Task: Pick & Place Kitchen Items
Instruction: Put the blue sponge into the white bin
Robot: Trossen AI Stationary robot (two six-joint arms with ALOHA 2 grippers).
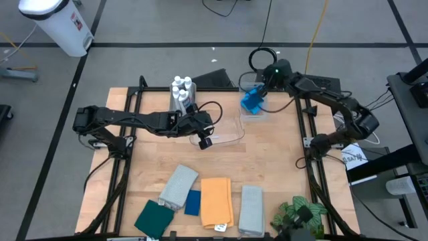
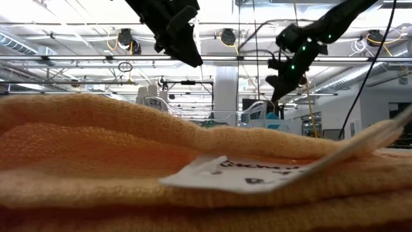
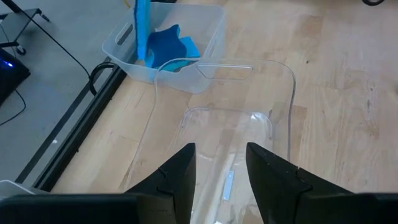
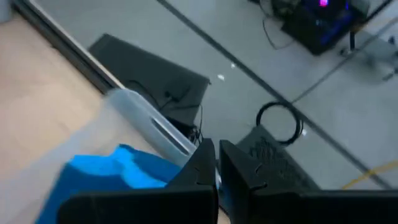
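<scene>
The table (image 1: 267, 161) is pale matt wood, the bins (image 3: 211, 37) clear glossy plastic, the orange cloth (image 2: 96, 148) coarse waffle weave with a paper tag (image 2: 251, 173), and the sponges (image 3: 171, 46) matt blue.

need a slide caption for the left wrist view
Left gripper over an empty clear bin; blue sponges in the next bin.

A robotics lab or test hall, not a home kitchen. A wooden table (image 1: 274, 174) in a black metal frame (image 1: 124, 144) stands on a grey concrete floor (image 1: 154, 27) marked with dark lines. Loose cables (image 1: 267, 23) trail across the floor, and a white bin (image 1: 60, 23) stands off to one side. The low view shows a high industrial ceiling with steel trusses (image 2: 77, 59), round hanging cable reels and more equipment behind.
</scene>
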